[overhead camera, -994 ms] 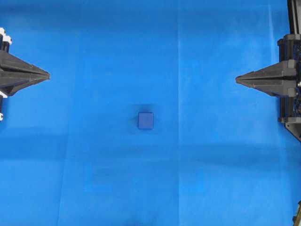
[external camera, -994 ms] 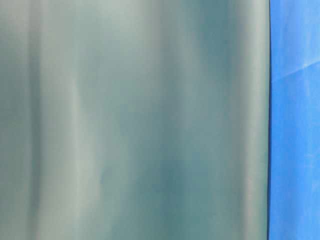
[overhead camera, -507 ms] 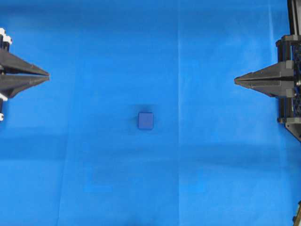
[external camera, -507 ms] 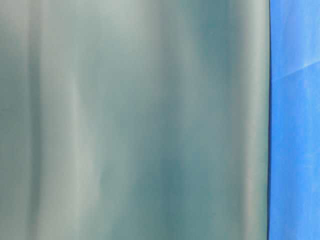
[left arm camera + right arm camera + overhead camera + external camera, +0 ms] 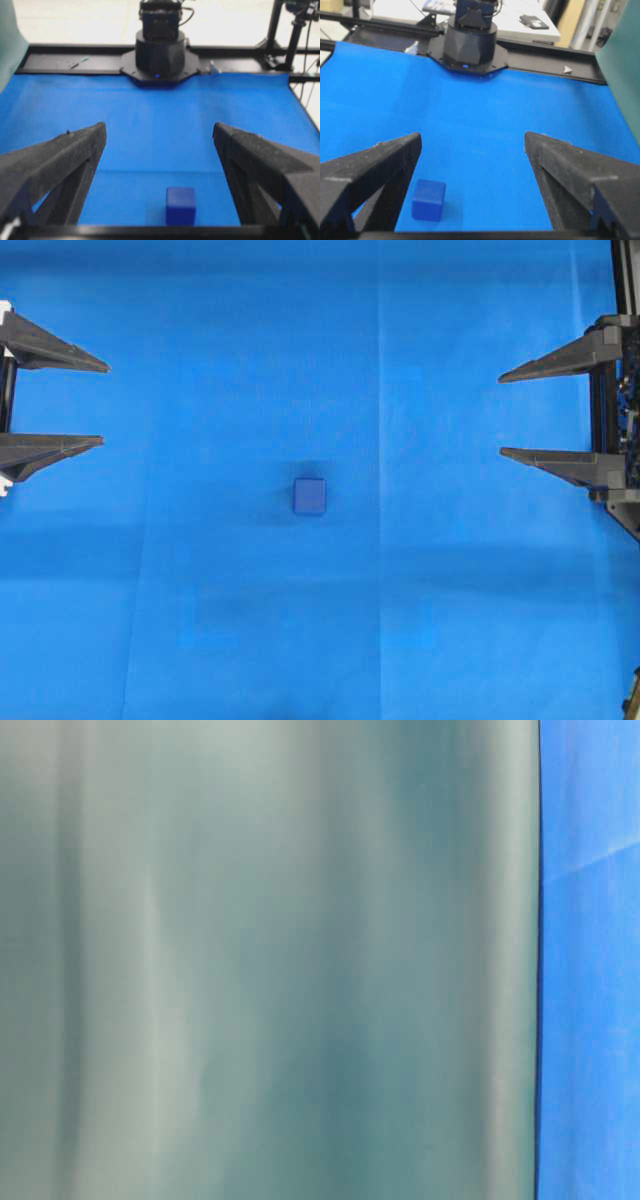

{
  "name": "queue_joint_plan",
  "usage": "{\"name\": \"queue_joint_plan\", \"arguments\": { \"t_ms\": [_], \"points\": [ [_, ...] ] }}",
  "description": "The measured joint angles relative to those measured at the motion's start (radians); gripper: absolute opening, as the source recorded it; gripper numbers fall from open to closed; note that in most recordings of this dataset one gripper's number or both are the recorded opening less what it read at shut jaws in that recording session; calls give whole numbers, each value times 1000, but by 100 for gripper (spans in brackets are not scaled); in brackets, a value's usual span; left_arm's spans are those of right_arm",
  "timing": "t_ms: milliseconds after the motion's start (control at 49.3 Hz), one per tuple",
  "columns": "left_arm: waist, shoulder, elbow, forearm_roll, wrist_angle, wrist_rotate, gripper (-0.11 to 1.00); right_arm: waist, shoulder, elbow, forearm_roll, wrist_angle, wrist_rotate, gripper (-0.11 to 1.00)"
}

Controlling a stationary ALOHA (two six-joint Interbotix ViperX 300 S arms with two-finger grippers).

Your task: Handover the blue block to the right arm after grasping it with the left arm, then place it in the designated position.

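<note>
The blue block point(image 5: 309, 496) is a small dark-blue cube resting alone on the bright blue cloth point(image 5: 320, 340) near the middle of the overhead view. At the left edge, the left gripper point(image 5: 104, 404) stands open and empty, well to the left of the block. The right gripper point(image 5: 500, 414) at the right edge is open too, holding nothing. In the left wrist view the blue block point(image 5: 180, 205) lies low between the spread left fingers point(image 5: 75, 150), far ahead of them. The right wrist view has the blue block point(image 5: 428, 199) beside the left-hand finger point(image 5: 385, 160).
A blurred grey-green sheet point(image 5: 270, 960) fills nearly the whole table-level view. The opposite arm's black base point(image 5: 160, 55) stands at the cloth's far edge in the left wrist view, and another black base point(image 5: 470, 45) in the right wrist view. A black frame point(image 5: 65, 60) borders the cloth.
Both grippers have gone from shut to wide open. The arms stay at their edges and the block has not moved.
</note>
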Motion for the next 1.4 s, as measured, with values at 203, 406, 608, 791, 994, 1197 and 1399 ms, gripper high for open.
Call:
{"name": "queue_joint_plan", "arguments": {
  "t_ms": [203,406,608,791,994,1197,1399],
  "points": [
    [0,0,0,0,0,-2,92,0,0,0,0,0,0,97],
    [0,9,0,-2,0,-2,92,-2,3,0,0,0,0,97],
    [0,83,-18,0,-18,-2,92,-3,20,0,0,0,0,97],
    [0,198,-63,0,-84,-2,92,-11,32,0,0,0,0,97],
    [0,374,-146,-2,-149,-2,92,-23,34,-8,0,-2,0,97],
    [2,529,-250,0,-193,-2,92,-26,34,-8,0,-2,0,97],
    [-3,638,-350,-2,-195,11,92,-28,34,-8,0,0,0,97]
  ]
}}
